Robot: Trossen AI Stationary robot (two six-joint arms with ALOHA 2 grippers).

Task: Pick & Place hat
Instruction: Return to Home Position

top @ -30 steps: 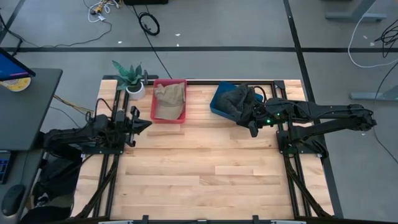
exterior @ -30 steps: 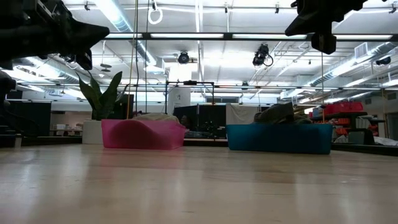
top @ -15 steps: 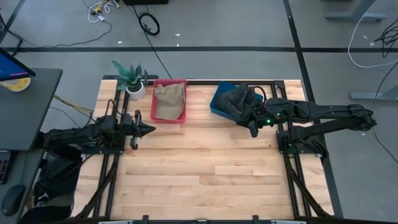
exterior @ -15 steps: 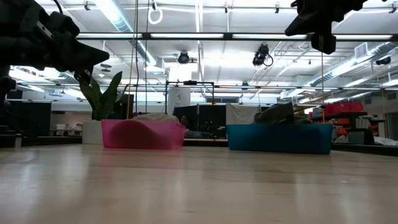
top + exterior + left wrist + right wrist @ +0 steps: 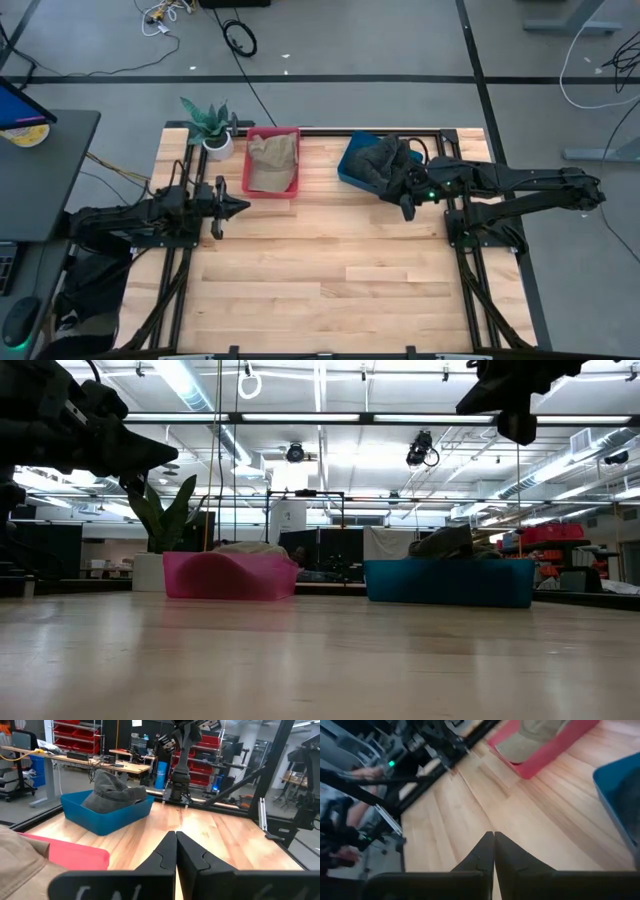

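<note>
The left claw point(image 5: 175, 836) hangs over the left side of the wooden tabletop point(image 5: 330, 270) and the right claw point(image 5: 493, 836) over the right side, each with its two fingers pressed together and holding nothing. Farther back, near the right claw, the black cap point(image 5: 384, 158) lies heaped in the blue bin point(image 5: 349, 168). To its left a tan cap point(image 5: 273, 160) lies in the red bin point(image 5: 247, 178), and a potted plant point(image 5: 208, 122) stands at the far left corner.
</note>
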